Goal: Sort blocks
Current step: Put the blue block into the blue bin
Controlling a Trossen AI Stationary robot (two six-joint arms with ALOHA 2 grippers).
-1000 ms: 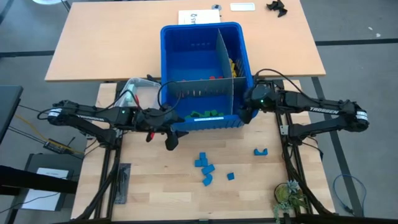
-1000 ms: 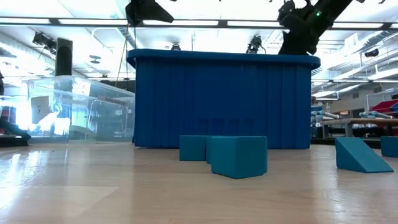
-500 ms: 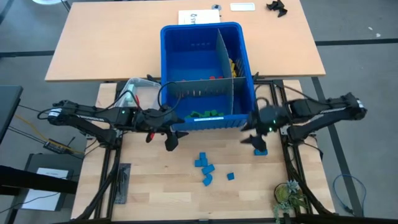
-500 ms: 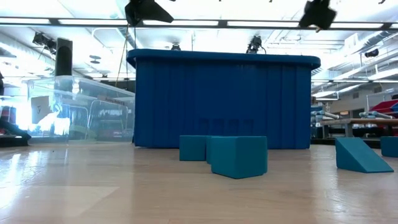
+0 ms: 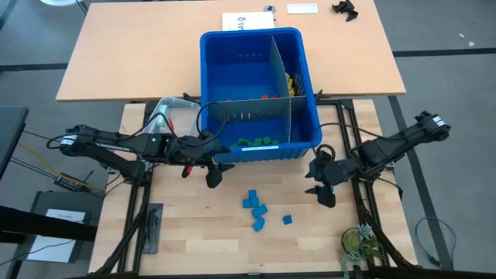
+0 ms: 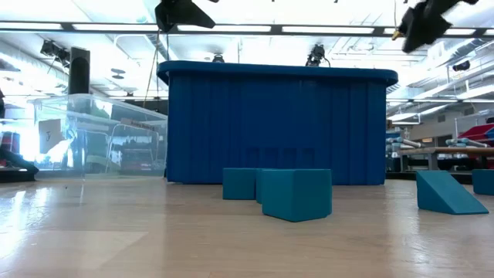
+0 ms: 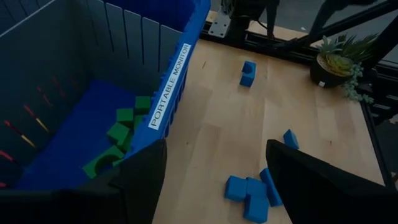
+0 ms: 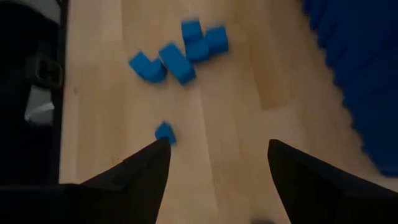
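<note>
A cluster of blue blocks (image 5: pixel 255 208) is lying on the wooden bench (image 5: pixel 186 225) just in front of the large blue bin (image 5: pixel 258 93), with one small blue block (image 5: pixel 287 219) sitting a little apart from the cluster on the side toward the right arm. Green blocks (image 5: pixel 254 142) are resting inside the bin's front compartment, against its front wall, and red blocks are showing in the large compartment and yellow ones in the narrow compartment beyond the grey divider. The right gripper (image 5: pixel 324 190) is hanging over the bench near the bin's front right corner, its fingers spread apart and holding nothing, with the loose blue blocks lying ahead of it in the right wrist view. The left gripper (image 5: pixel 211 172) is hovering beside the bin's front left corner, its fingers also standing apart and empty. A small clear tub (image 5: pixel 172 112) is sitting against the bin's left side, and a potted plant (image 5: pixel 357 246) is standing at the bench's edge, well apart from the bin.
</note>
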